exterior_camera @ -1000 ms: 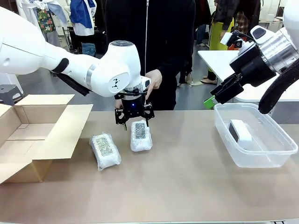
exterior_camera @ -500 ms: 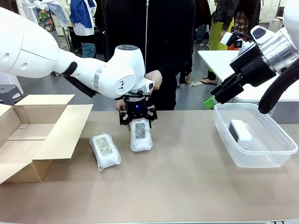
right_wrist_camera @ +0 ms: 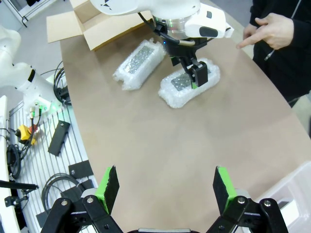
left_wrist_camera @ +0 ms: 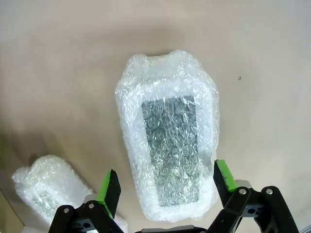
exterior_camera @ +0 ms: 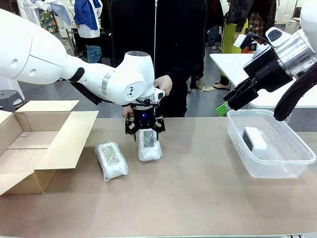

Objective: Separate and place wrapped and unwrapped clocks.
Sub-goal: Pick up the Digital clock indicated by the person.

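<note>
Nearest the camera, lower left of centre in the front view, one puffy white bubble-wrap bundle with a grey speckled panel lies loose on the brown bench, nobody on it.

Just beyond it, dead centre, is the one in play: a second bubble-wrap bundle, and the left tool is poised right over its far end, jaws spread wide and holding nothing. This looks like the approach for a pick on a wrapped clock, with no grip made yet.

The next move, I'd say, calls for a little more descent and a squeeze across the narrow width. That wrap is soft, so the close has to bite through the padding. From there a carry left to the open brown cardboard box seems likely.

From the left wrist, the bundle runs up the middle of the frame. Its bottom end sits between the green pads, one on either side. Whether they touch the wrap, I can't tell.

Further back on the right, the clear plastic tub holds the bare smooth white rectangular block. The right tool hangs at upper right above the tub's far left corner, jaws fully apart and empty.

Farthest off, the person's hand hovers behind the left arm.
</note>
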Available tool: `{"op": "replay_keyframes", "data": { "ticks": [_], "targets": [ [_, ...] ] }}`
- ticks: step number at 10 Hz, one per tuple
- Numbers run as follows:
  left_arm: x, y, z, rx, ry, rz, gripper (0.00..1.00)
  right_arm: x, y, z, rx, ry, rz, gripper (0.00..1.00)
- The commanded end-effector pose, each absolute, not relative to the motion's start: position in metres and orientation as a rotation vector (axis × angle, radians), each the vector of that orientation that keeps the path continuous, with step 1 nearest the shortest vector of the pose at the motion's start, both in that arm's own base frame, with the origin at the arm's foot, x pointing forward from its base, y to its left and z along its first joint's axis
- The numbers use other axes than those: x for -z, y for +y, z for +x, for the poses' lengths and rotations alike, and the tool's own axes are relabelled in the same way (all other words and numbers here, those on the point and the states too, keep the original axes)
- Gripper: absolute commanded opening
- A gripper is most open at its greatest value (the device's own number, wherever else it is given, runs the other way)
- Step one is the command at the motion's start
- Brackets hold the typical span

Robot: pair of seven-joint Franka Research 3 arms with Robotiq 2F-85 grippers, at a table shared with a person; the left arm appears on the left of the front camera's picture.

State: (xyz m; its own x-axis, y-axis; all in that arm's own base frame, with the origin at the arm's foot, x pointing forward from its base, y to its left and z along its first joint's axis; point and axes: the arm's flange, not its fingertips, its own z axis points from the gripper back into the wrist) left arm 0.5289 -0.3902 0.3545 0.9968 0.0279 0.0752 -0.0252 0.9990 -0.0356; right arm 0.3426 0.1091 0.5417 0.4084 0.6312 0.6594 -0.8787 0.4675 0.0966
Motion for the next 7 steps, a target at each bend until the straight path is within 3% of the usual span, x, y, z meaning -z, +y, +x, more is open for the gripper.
{"op": "replay_keyframes", "data": {
  "ticks": [1, 7],
  "targets": [
    [-0.351, -0.392, 0.541, 0.007, -0.069, -0.038, 1.0, -0.541, 0.109, 0.343, -1.002, -0.585, 0.469, 1.0],
    [-0.324, -0.393, 0.545, 0.077, -0.086, -0.05, 1.0, -0.541, 0.109, 0.343, -1.002, -0.585, 0.469, 1.0]
  ]
}}
